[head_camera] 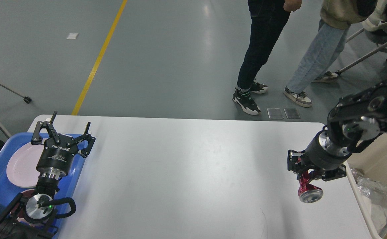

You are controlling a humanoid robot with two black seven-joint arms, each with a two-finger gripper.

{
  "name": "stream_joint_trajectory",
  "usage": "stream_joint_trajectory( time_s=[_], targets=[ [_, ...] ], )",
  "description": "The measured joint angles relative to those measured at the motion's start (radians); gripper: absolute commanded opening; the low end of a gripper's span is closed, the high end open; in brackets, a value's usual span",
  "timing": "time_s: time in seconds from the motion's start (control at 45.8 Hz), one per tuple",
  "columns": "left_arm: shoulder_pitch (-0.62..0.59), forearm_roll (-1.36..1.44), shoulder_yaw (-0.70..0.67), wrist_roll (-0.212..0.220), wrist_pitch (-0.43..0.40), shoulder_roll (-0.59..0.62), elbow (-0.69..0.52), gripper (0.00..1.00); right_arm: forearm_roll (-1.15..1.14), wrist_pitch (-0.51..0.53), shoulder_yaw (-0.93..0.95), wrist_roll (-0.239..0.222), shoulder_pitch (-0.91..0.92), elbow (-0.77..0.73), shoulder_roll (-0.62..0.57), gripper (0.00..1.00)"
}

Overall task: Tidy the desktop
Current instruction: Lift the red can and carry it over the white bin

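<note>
The white desktop (186,172) fills the lower part of the head view. My right gripper (308,176) hangs above its right end, shut on a crushed red can (308,191) whose silver end faces down toward me. The can is lifted off the surface. My left gripper (67,127) stands open over the blue tray (80,166) at the left edge, with nothing between its fingers.
A pale pink plate (22,166) lies in the blue tray. A beige bin (376,172) with crumpled clear plastic (376,199) stands just past the right edge. Two people (263,49) stand on the grey floor behind the table.
</note>
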Motion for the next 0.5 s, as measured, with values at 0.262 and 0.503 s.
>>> stream_joint_trajectory(
  time_s=[0.262, 0.503],
  targets=[
    [0.000, 0.000, 0.000, 0.000, 0.000, 0.000, 0.000, 0.97, 0.068, 0.043, -0.146, 0.007, 0.372, 0.231, -0.051, 0.00],
    [0.001, 0.000, 0.000, 0.000, 0.000, 0.000, 0.000, 0.97, 0.072, 0.037, -0.243, 0.069, 0.415, 0.255, -0.058, 0.00]
  ],
)
